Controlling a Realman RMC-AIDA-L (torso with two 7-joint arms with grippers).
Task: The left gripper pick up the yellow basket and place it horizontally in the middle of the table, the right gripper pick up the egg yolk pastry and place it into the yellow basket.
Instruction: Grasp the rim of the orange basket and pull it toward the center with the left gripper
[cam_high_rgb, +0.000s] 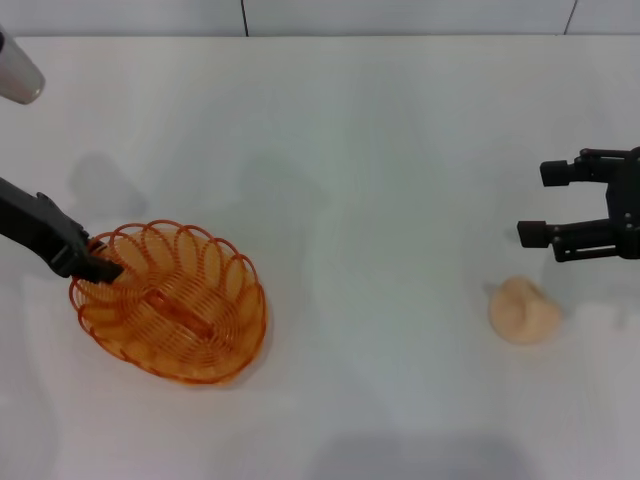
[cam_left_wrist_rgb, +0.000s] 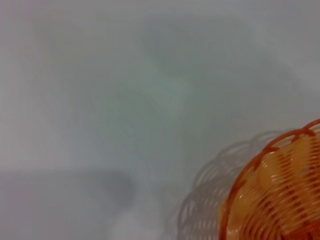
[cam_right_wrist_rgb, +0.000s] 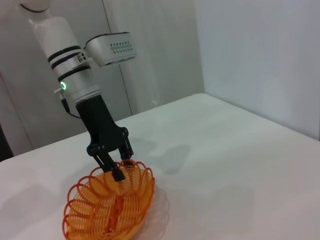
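- Oval orange wire basket with scalloped looped rim (cam_left_wrist_rgb: 280, 195): left wrist view shows one curved section only; remainder cut off at the picture's edge. Wires soft and blurred there.
- Same basket, right wrist view (cam_right_wrist_rgb: 107, 207): lowest part of the rim cut by the picture's edge.
- Black left gripper (cam_high_rgb: 100, 262): at the basket's rim, on the side away from the pastry. Fingertips lost among the wire loops in head view; arm cut off at the picture's edge.
- Black right gripper (cam_high_rgb: 535, 205): body cut off at the picture's edge.
- Small round pale cream-peach pastry (cam_high_rgb: 523, 310): surface detail too small to tell.
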